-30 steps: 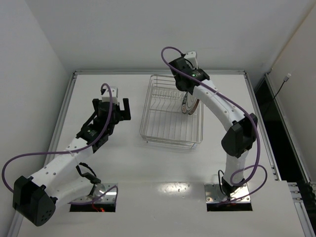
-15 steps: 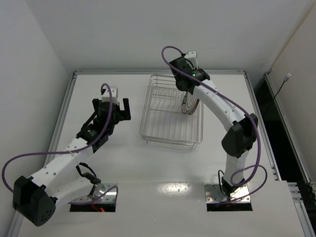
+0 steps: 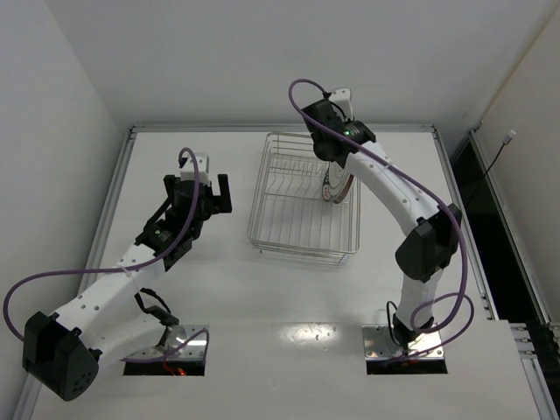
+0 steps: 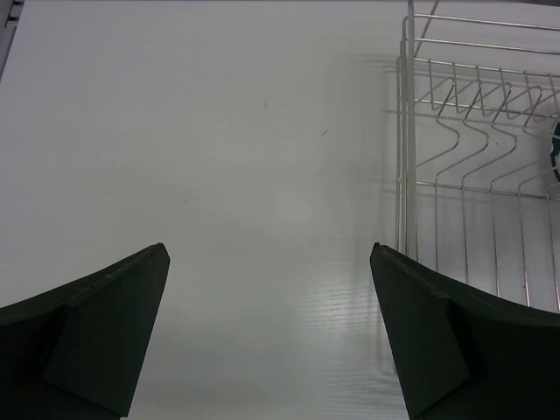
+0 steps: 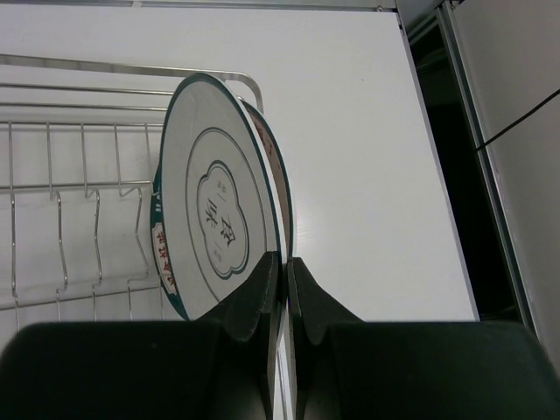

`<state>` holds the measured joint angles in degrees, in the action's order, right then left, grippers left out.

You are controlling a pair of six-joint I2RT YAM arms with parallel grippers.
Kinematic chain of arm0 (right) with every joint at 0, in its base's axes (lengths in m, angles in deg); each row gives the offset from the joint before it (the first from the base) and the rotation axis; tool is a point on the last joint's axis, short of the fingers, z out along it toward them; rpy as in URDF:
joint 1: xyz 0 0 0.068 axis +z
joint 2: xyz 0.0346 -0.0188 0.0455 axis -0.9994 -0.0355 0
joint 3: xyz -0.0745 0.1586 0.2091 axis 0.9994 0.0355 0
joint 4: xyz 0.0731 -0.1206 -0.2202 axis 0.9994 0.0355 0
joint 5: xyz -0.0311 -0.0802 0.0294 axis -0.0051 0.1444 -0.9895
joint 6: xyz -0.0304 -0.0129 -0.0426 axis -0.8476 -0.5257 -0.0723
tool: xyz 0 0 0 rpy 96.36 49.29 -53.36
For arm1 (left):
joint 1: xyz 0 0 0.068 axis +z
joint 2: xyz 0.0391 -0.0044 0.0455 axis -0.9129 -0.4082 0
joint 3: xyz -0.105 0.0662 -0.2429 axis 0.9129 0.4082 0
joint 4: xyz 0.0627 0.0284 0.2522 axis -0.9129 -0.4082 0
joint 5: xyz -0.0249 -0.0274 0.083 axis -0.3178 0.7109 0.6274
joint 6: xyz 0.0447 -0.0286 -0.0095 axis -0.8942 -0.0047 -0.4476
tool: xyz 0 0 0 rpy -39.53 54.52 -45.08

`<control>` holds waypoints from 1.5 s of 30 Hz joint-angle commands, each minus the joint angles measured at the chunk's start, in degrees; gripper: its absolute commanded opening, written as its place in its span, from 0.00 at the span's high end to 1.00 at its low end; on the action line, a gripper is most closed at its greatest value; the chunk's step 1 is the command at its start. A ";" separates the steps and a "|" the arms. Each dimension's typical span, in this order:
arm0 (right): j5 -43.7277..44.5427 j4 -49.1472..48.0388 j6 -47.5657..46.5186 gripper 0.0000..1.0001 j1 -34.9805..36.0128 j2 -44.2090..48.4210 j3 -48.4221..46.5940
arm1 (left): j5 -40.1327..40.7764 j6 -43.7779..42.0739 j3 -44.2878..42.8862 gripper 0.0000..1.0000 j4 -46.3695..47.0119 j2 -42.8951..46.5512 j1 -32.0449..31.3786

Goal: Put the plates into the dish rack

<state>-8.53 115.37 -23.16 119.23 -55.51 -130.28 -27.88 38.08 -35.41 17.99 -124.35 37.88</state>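
The chrome wire dish rack [image 3: 302,236] stands at the middle back of the table. Two plates [image 3: 337,185] stand on edge close together at its right end. In the right wrist view the nearer plate [image 5: 214,219] shows a white face with a teal rim and a small centre mark. The second plate [image 5: 282,188] is a thin edge just behind it. My right gripper [image 5: 283,259] is shut on a plate rim where both edges meet; I cannot tell which plate. My left gripper [image 3: 213,194] is open and empty over bare table left of the rack [image 4: 455,149].
The rack's upright tines [image 5: 52,175] to the left of the plates hold nothing. The table's right edge and a dark gap [image 5: 446,175] lie to the right of the rack. A raised rim runs along the table's back edge [image 3: 280,128].
The right arm's wrist has shifted very slightly at the rack's right end. The left arm has not moved.
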 commanded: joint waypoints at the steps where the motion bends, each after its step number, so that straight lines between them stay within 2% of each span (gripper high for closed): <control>1: 2.44 -2.37 -0.41 1.00 0.29 3.83 -2.19 | 0.75 0.19 -0.51 0.00 1.56 0.08 0.43; 17: -0.20 -4.91 1.26 1.00 0.29 1.55 5.37 | 1.27 0.19 -0.51 0.00 1.03 0.60 0.43; 26: -7.40 -6.32 1.26 1.00 -0.24 -1.35 6.51 | 1.27 0.19 -0.51 0.00 1.03 0.61 0.43; 28: -10.72 -6.94 1.26 0.94 -0.86 -1.87 6.51 | 1.27 0.19 -0.51 0.00 1.03 0.61 0.43; 30: -13.89 -6.94 0.65 0.94 -1.47 -1.88 5.99 | 1.27 0.19 -0.51 0.00 1.03 0.09 0.43; 33: -14.52 -6.41 0.12 0.88 -1.47 -2.41 5.37 | 1.27 0.19 -0.51 0.00 1.03 -0.44 0.43; 35: -14.53 -4.92 -0.41 0.80 -2.00 -2.41 4.84 | 1.27 -0.34 -1.04 0.00 0.51 -0.45 0.43; 38: -14.53 -3.52 -0.94 0.61 -2.00 -0.75 4.84 | 1.27 -0.34 -1.04 0.00 0.50 -0.45 0.43; 39: -13.74 -2.90 -1.63 0.52 -2.00 0.83 4.84 | 1.27 -0.34 -1.04 0.00 0.50 -0.45 0.43; 41: -10.94 -1.67 -1.64 0.44 -2.00 3.47 5.98 | 1.27 -0.34 -1.04 0.00 0.50 -0.97 0.43; 42: -10.92 -1.66 -2.25 0.38 -1.30 5.48 7.20 | 1.27 -0.34 -1.04 0.00 0.50 -0.97 0.43; 43: -10.92 -4.10 -3.12 0.34 -1.30 10.38 11.05 | 1.27 -0.34 -1.04 0.00 0.50 -0.97 0.43; 45: -16.87 -8.32 -7.77 0.31 -1.30 16.28 16.42 | 0.75 -0.34 -1.04 0.00 0.50 -1.50 0.43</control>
<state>-22.65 111.21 -26.27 117.46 -50.57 -117.60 -27.47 38.04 -35.41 17.46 -125.40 37.88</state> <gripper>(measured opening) 0.683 0.996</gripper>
